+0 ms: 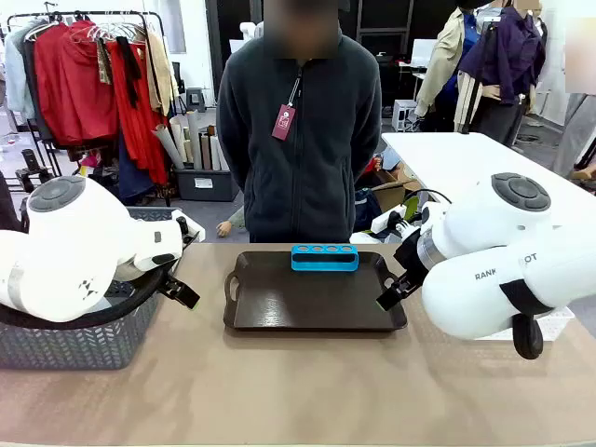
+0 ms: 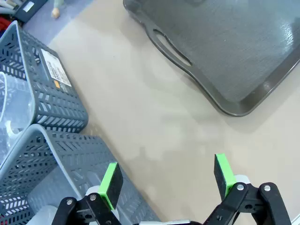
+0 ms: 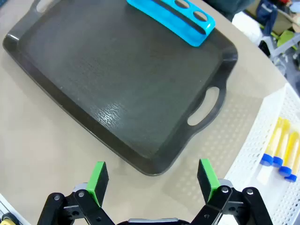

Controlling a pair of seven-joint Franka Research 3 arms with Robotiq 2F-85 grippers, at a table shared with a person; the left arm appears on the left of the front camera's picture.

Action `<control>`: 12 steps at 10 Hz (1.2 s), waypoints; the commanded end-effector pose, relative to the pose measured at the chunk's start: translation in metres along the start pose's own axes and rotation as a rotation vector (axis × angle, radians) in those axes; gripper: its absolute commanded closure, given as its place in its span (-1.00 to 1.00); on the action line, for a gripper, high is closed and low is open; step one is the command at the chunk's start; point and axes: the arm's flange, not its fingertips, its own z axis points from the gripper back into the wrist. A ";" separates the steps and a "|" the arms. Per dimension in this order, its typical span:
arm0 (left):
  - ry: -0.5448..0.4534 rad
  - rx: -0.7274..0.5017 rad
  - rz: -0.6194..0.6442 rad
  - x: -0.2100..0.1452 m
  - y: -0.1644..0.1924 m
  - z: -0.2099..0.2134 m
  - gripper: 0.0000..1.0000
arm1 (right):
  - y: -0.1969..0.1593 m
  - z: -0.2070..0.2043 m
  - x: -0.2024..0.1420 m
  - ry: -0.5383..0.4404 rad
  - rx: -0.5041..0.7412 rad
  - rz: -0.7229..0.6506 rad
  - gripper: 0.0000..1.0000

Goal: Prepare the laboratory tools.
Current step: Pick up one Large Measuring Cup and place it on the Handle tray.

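Front view: the small blue rack (image 1: 324, 258) stands empty at the far edge of the dark tray (image 1: 279, 307). A person stands behind the table.

Left wrist view: the left gripper (image 2: 166, 176) hangs spread wide and holds nothing, above bare table beside the grey mesh baskets (image 2: 51, 110).

Right wrist view: the right gripper (image 3: 152, 176), equally spread and empty, hovers at the tray's corner. The blue-capped tubes (image 3: 281, 150) lie in a white perforated bin (image 3: 260, 124).

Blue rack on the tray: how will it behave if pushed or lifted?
Probably light: the blue rack looks like moulded plastic and its holes stand empty. Likely to slide rather than tip when pushed, being long and low on the glossy tray. It looks rigid, so a grip should not deform it.
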 end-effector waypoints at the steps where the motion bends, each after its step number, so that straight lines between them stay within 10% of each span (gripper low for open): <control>1: 0.000 0.000 0.000 0.000 0.000 0.000 -1.00 | 0.000 0.000 0.000 0.000 0.000 0.000 -1.00; 12: 0.000 0.000 0.000 0.000 0.000 0.000 -1.00 | 0.000 0.000 0.000 0.000 0.000 0.000 -1.00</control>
